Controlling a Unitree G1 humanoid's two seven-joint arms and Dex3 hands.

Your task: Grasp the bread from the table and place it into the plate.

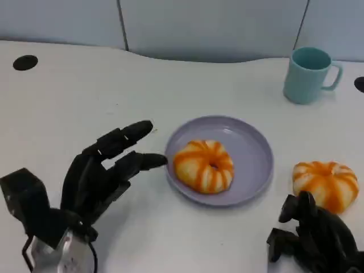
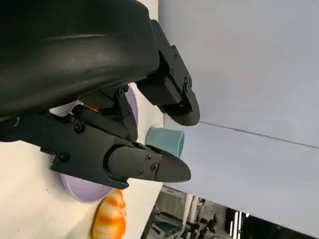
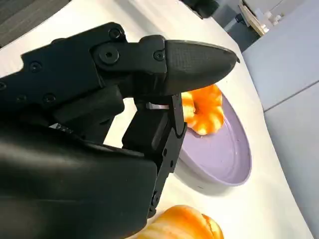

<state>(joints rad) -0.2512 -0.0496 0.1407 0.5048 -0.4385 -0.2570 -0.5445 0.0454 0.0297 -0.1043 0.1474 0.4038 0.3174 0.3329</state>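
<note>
Left hand (image 1: 99, 176), lower left of the head view: fingers (image 1: 128, 136) spread and released, holding nothing, tips just short of the plate (image 1: 253, 151) rim. Right hand (image 1: 313, 236), lower right corner: nothing seen in it, whether open or curled cannot be told. One bread (image 1: 203, 165) lay in the lavender plate at frame centre. A second bread (image 1: 326, 183) sat on the white table (image 1: 85, 102), right of the plate, just above the right hand. Teal mug (image 1: 310, 74) stood upper right.

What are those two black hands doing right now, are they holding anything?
Left hand: open, fingers spread beside the round lilac plate, holding nothing.
Right hand: holds nothing; whether open or curled cannot be told.
</note>
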